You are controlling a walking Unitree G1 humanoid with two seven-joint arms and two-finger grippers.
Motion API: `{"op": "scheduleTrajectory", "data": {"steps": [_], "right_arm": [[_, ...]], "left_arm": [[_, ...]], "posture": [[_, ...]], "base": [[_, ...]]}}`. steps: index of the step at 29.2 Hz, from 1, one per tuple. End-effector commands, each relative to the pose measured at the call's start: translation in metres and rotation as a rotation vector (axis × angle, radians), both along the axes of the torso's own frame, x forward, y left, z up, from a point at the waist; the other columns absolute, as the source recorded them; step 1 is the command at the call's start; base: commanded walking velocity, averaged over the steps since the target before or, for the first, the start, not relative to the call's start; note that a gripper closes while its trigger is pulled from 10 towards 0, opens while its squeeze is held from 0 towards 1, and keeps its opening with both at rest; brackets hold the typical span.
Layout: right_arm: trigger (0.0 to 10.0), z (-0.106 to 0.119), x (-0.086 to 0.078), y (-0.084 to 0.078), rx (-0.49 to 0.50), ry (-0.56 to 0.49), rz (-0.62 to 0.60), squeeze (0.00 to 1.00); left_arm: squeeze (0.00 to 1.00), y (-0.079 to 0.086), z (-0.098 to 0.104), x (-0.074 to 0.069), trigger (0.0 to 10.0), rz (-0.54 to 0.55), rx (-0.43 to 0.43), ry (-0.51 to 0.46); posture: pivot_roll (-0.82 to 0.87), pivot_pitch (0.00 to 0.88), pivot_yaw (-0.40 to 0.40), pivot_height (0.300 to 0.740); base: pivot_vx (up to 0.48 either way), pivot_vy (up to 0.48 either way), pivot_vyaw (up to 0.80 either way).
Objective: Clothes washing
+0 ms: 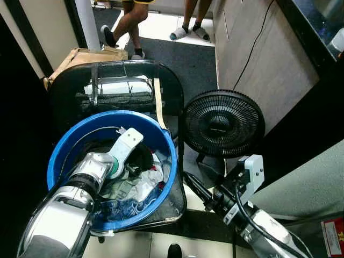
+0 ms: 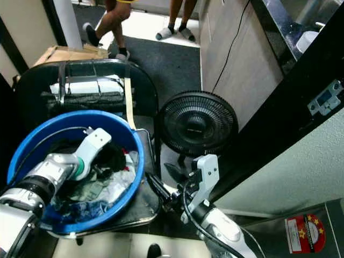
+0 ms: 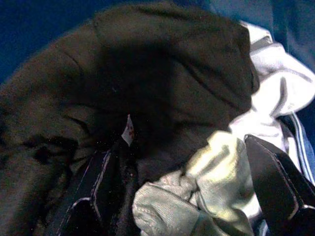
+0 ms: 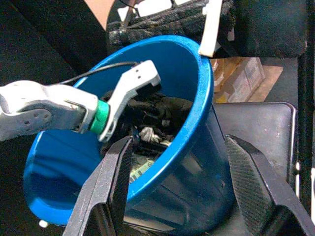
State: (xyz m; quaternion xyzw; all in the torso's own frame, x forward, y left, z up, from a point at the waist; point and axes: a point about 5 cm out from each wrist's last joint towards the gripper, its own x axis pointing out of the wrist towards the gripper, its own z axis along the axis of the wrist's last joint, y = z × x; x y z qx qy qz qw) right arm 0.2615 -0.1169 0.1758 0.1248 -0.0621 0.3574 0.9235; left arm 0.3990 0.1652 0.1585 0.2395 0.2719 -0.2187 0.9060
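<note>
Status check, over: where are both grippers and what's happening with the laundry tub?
Left gripper open, down in blue tub over dark garment. Right gripper open, outside tub rim. Black fan close on right.

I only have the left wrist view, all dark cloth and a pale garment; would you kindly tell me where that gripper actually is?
Observer: The left gripper is down inside a blue basin, over the clothes.
Operator: Thank you. What does the basin rest on?
Observer: It sits on the seat of a black chair.
Operator: And where is the other arm?
Observer: The right gripper hangs open just outside the basin's rim, near a black fan on the floor.
</note>
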Motion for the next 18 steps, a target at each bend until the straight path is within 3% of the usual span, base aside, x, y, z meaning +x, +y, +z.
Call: {"op": "scheduleTrajectory", "data": {"steps": [1, 4, 5, 7, 10, 13, 18], "right_arm": [[10.0, -0.001, -0.005, -0.001, 0.004, 0.013, 0.007, 0.00], [10.0, -0.001, -0.006, -0.001, 0.003, 0.015, 0.006, 0.00], [10.0, -0.001, -0.006, -0.001, 0.002, 0.015, 0.011, 0.00], [10.0, 0.000, -0.008, 0.000, -0.008, 0.014, 0.027, 0.00], [10.0, 0.001, -0.010, 0.001, -0.015, 0.016, 0.044, 0.00], [10.0, 0.005, -0.014, 0.001, -0.024, 0.015, 0.072, 0.00], [10.0, 0.006, -0.016, 0.002, -0.032, 0.011, 0.085, 0.00]], "left_arm": [[0.00, 0.003, -0.019, -0.008, 10.0, 0.024, 0.032, 0.086], [0.00, 0.003, -0.020, -0.008, 10.0, 0.028, 0.037, 0.083], [0.00, 0.004, -0.016, -0.005, 10.0, 0.058, 0.026, 0.036], [0.00, 0.002, -0.006, 0.001, 10.0, 0.126, -0.062, -0.039], [0.00, -0.001, -0.005, 0.001, 10.0, 0.116, -0.096, -0.024], [0.00, -0.005, -0.023, -0.008, 10.0, 0.066, -0.087, 0.087], [0.00, -0.003, -0.029, -0.010, 10.0, 0.096, -0.081, 0.075]], "posture": [[0.08, 0.378, -0.012, 0.740], [0.08, 0.378, -0.012, 0.740], [0.08, 0.380, -0.011, 0.740], [0.08, 0.384, -0.010, 0.740], [0.08, 0.387, -0.010, 0.740], [0.07, 0.404, -0.009, 0.740], [0.07, 0.417, -0.008, 0.740]], "base": [[0.000, 0.000, 0.00], [0.000, 0.000, 0.00], [0.000, 0.000, 0.00], [0.000, 0.000, 0.00], [0.000, 0.000, 0.00], [0.000, 0.000, 0.00], [0.000, 0.000, 0.00]]}}
